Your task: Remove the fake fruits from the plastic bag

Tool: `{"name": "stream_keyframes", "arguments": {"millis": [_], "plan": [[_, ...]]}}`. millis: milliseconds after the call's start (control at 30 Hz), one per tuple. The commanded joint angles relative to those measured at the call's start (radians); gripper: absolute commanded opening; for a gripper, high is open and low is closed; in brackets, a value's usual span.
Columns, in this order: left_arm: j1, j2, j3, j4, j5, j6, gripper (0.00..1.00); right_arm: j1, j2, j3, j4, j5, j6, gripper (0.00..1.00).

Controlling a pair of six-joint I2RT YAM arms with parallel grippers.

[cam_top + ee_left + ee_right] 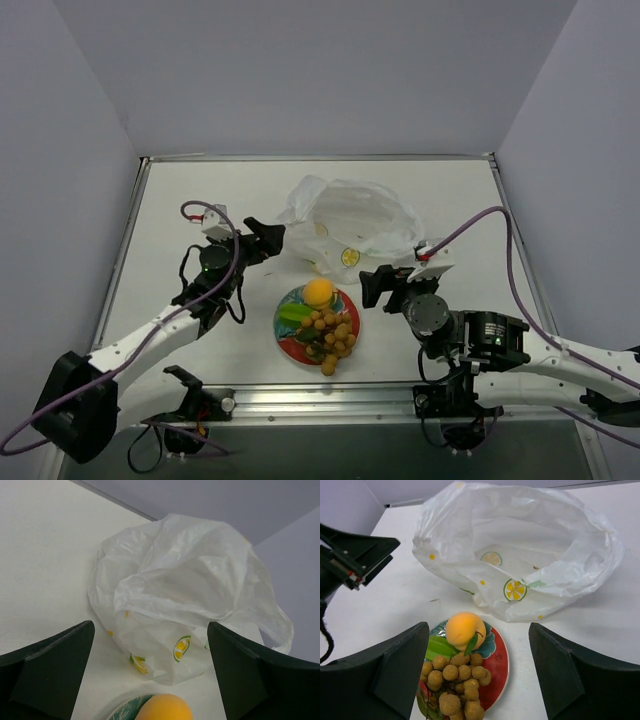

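Note:
The white plastic bag [350, 222] lies crumpled at the table's middle back, its mouth open and no fruit showing inside; it also shows in the left wrist view [175, 595] and the right wrist view [520, 555]. The orange-yellow ball fruit [319, 292], the green oblong fruit [294, 313] and the tan berry bunch [333, 338] lie on the red-and-teal plate [347, 302] in front of the bag. In the right wrist view I see the ball [464, 630], the green fruit [440, 647] and the berries [452, 680]. My left gripper [268, 238] is open and empty by the bag's left edge. My right gripper [378, 284] is open and empty right of the plate.
The table is walled on three sides, with a metal rail along its near edge [320, 400]. Purple cables loop over both arms [505, 225]. The left gripper's fingers [362, 550] show at the left of the right wrist view.

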State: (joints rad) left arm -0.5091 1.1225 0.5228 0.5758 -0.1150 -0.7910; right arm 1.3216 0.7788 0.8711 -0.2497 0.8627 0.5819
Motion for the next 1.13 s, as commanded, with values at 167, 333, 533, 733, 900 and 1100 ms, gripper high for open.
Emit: {"name": "stream_keyframes", "arguments": {"millis": [167,333,533,733,900,1100], "plan": [[-0.008,-0.409,0.016,-0.437,-0.028,0.004,0.94,-0.009,-0.101,-0.018,0.02,0.116,0.05,0.76],[-0.012,-0.544,0.173,-0.75,0.012,0.082,0.94,-0.009,-0.189,-0.023,0.018,0.225,0.068,1.0],[-0.012,-0.555,0.384,-1.082,-0.006,0.237,0.94,-0.009,-0.259,-0.03,0.018,0.297,0.078,1.0],[-0.012,-0.589,0.44,-1.166,-0.112,0.38,0.94,-0.009,-0.312,-0.037,0.018,0.289,0.05,1.0],[-0.011,-0.587,0.48,-1.188,-0.172,0.45,0.94,-0.009,-0.404,-0.021,0.018,0.312,0.018,1.0],[-0.011,-0.584,0.474,-1.14,-0.163,0.473,0.94,-0.007,-0.487,-0.012,0.018,0.338,0.006,1.0]]}}
